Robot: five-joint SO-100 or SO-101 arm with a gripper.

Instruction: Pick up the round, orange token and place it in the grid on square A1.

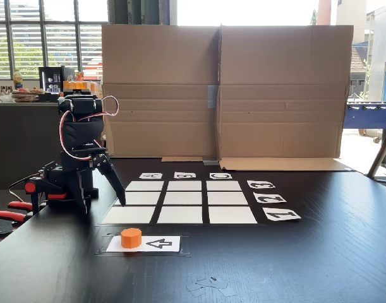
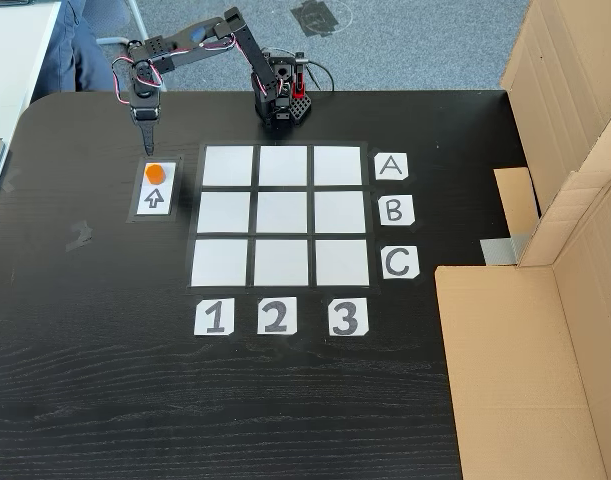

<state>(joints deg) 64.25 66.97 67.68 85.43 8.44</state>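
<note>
The orange token [image 1: 131, 237] [image 2: 155, 172] stands on the end of a white card with a black arrow [image 1: 158, 243] [image 2: 154, 197], beside the grid [image 1: 182, 198] [image 2: 281, 215]. Square A1 [image 1: 129, 214] [image 2: 228, 165] is the bare corner square nearest the token. My gripper [image 1: 120, 201] [image 2: 149, 150] points down, its fingers open and holding nothing. In the fixed view from above it hangs just beyond the token's far side, apart from it. In the low fixed view it is over the grid's left edge.
The arm's base [image 2: 280, 98] sits at the table edge beside row A, and red clamps [image 1: 9, 214] grip that edge. A tall cardboard wall [image 1: 224, 91] [image 2: 570, 200] closes the side past the letter cards. Tape scraps [image 1: 208, 284] lie on the black table [image 2: 285, 400].
</note>
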